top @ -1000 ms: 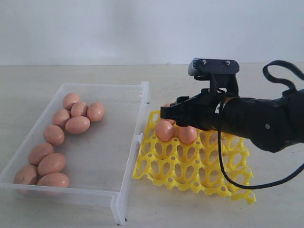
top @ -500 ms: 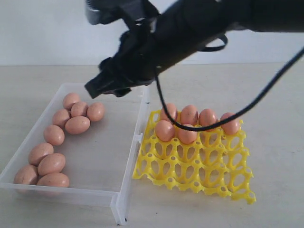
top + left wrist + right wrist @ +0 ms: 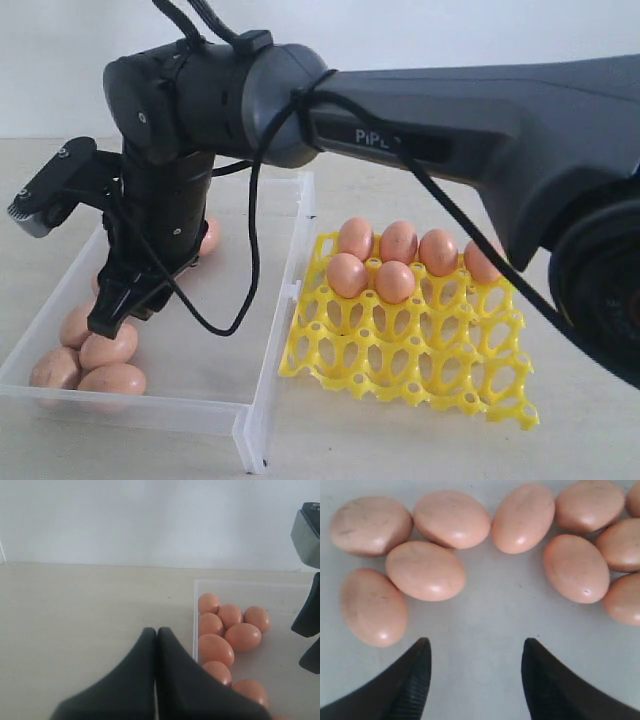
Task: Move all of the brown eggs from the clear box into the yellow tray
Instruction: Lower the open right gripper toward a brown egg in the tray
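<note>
Right gripper: hangs above the clear box, close to its left long wall, pointing down at the floor. Its jaws stand wide apart and hold nothing, with only bare box floor between them. The tips do not touch the floor.
Right arm: stretches in from the right edge of the surface and crosses above the far end of the box.
Left gripper: jaws pressed together with nothing between them. It sits over bare surface just outside a wall of the clear box.
Brown eggs in the tray: six. Four fill the far row, and two sit in the next row, in the two cups nearest the clear box.
Brown eggs in the box: at least nine lie loose on the floor along the left wall. Four are gathered at the near left corner, and the arm largely hides the others in the exterior view. In the right wrist view they form a loose arc just ahead of the fingertips, none touching the gripper.
Clear box: lies on the left half of the surface, its right long wall, which carries the clip tab, just beside the tray.
Yellow tray: lies flat on the surface to the right of the box. Its two near rows are bare lattice.
</note>
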Tool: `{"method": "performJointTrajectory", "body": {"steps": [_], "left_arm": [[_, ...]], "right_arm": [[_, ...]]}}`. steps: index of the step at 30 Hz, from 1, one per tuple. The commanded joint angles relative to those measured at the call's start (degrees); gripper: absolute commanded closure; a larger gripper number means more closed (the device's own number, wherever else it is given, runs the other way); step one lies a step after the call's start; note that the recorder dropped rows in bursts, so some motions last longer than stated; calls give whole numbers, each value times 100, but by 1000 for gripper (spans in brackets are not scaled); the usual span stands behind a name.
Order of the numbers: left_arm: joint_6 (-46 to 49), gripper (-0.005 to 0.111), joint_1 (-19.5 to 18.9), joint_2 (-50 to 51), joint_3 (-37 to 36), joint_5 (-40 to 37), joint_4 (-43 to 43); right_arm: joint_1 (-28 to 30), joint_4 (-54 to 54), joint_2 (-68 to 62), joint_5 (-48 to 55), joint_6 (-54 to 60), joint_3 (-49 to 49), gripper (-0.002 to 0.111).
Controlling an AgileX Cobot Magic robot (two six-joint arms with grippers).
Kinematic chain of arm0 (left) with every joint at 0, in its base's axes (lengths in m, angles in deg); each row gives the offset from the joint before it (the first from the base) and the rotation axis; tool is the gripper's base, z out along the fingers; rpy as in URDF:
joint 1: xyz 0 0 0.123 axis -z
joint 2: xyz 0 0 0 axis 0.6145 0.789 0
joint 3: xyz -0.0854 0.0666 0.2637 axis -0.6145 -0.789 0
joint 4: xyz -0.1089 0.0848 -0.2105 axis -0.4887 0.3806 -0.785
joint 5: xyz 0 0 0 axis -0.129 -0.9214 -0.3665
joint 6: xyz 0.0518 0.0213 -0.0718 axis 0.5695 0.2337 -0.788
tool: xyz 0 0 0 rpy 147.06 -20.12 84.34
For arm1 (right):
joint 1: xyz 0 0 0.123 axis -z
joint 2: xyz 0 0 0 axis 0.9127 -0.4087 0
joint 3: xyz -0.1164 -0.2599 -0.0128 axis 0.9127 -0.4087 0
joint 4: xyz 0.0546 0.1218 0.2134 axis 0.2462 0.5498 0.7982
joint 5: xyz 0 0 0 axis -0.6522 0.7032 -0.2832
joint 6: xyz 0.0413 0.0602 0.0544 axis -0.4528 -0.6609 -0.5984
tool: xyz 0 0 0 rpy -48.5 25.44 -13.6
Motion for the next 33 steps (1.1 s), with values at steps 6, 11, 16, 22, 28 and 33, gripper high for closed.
{"method": "performJointTrajectory", "body": {"steps": [6, 11, 16, 22, 28, 33], "left_arm": [[3, 111, -5, 17, 24, 1, -31], [3, 111, -5, 17, 24, 1, -31], [3, 111, -5, 17, 24, 1, -31], [3, 111, -5, 17, 24, 1, -31], [3, 111, -5, 17, 24, 1, -31], [3, 111, -5, 17, 24, 1, -31]], "right_arm": [[-398, 685, 21, -258, 244, 55, 56], [-402, 659, -108, -565, 192, 55, 56], [-349, 350, -443, -645, -2278, 123, 55], [-338, 402, -487, -968, -5343, 123, 55], [-338, 418, -487, -933, -7311, 123, 55], [-338, 479, -487, -829, -8188, 110, 55]]}}
